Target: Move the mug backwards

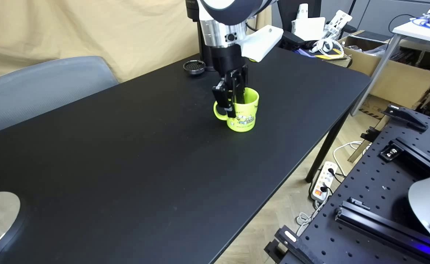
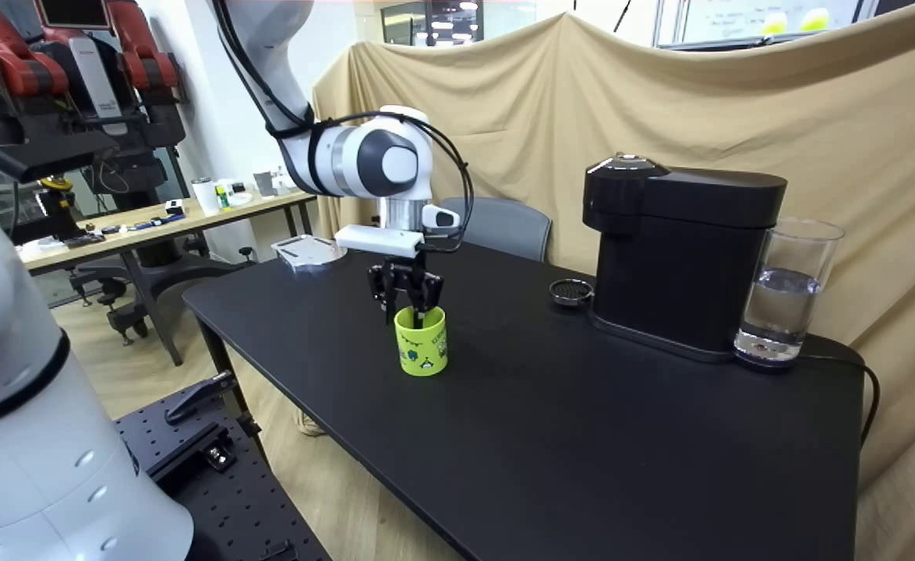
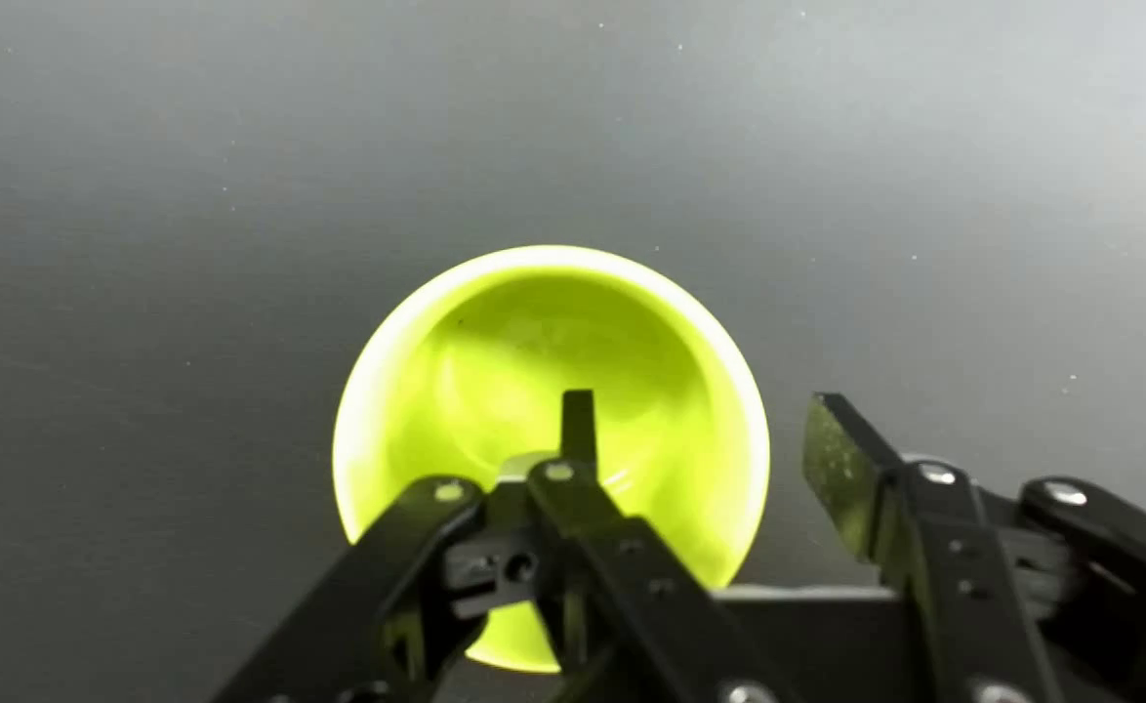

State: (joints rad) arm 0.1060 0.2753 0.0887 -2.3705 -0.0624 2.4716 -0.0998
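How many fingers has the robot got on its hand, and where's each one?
2. The hand is open: in the wrist view, one finger reaches into the lime mug, and the other finger is outside its wall. No more show, and neither tip is hidden there.

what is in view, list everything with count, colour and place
mug: 1, lime green, upright on the table
table: 1, black, under the mug
coffee machine: 1, black, on the table
container: 1, clear, beside the coffee machine
round grille: 1, dark, near the coffee machine
curtain: count unclear, beige, behind the table
chair: at least 1, grey, beside the table
power strip: 1, white, on the floor
box: at least 1, brown, beyond the table
gadgets: several, white, near the box
side table: 1, white, by the box
desk: 1, light brown, background
clutter: uncounted, mixed colours, on the desk
other robot: 1, red and black, background
pegboard: 1, black, beside the table
arm: 1, white, over the table
gripper: 1, black, open, straddling the mug's wall
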